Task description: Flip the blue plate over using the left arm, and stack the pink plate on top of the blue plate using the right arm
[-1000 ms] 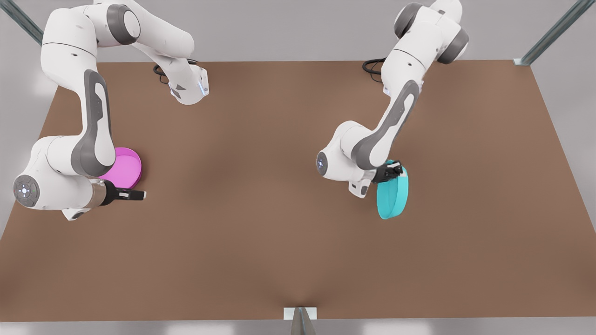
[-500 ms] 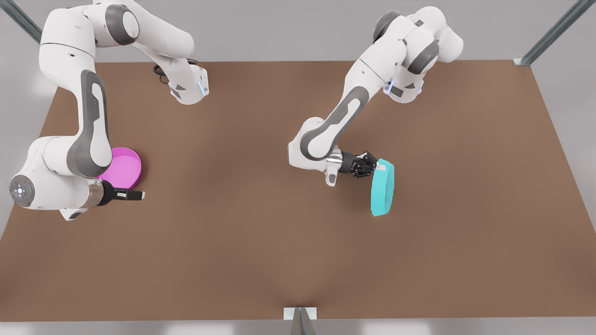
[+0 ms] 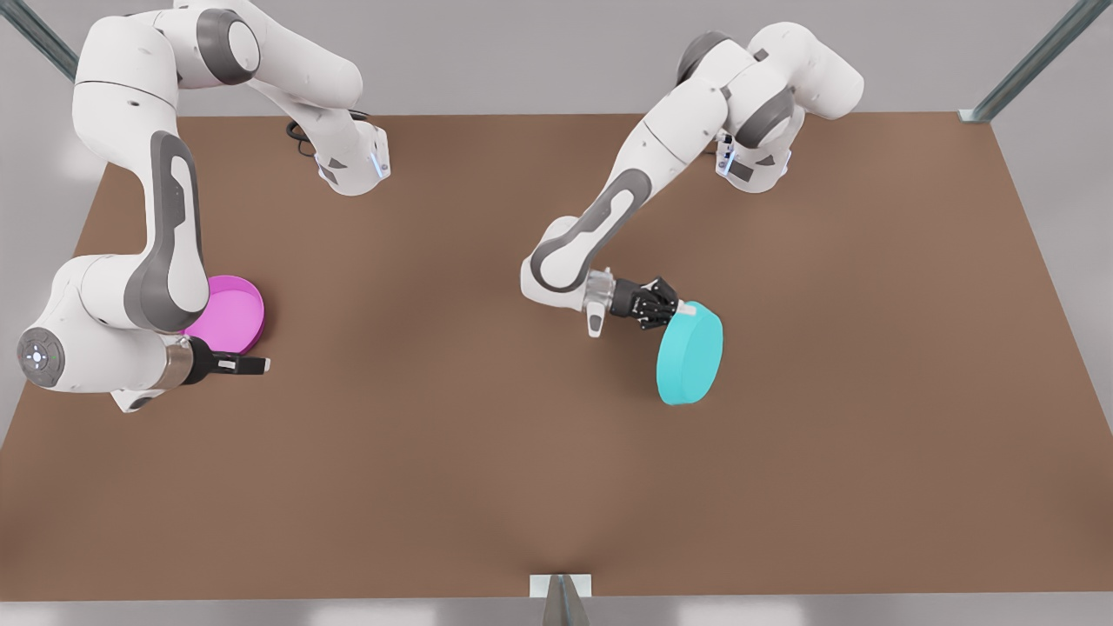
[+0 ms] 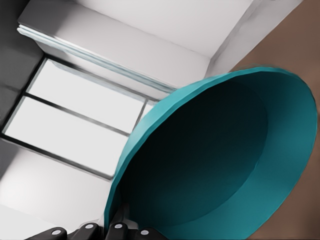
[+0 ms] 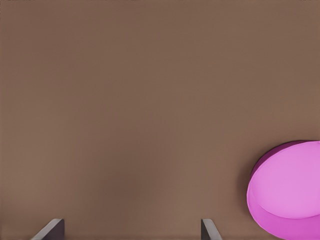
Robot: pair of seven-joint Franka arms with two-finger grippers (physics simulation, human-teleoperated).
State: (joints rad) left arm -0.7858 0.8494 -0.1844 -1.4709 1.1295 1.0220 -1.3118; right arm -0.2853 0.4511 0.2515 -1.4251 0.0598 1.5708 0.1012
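The blue plate hangs tilted above the table on the front view's right, its flat underside turned toward the camera. My left gripper is shut on its rim at the upper edge. The left wrist view looks into the plate's hollow side. The pink plate lies rim up on the table at the front view's left, partly hidden by the right arm. My right gripper hovers just beside it, on the side of the table's front edge. Its fingers are open with nothing between them, and the pink plate lies off to one side.
The brown table stretches wide between the two plates and toward the front edge. Black cables coil at the arm bases along the back edge. A small white bracket sits at the front edge's middle. Metal posts stand at the back corners.
The left arm swung the blue plate toward the front view's left and turned it from edge-on to underside facing the camera. The right arm stayed nearly still.
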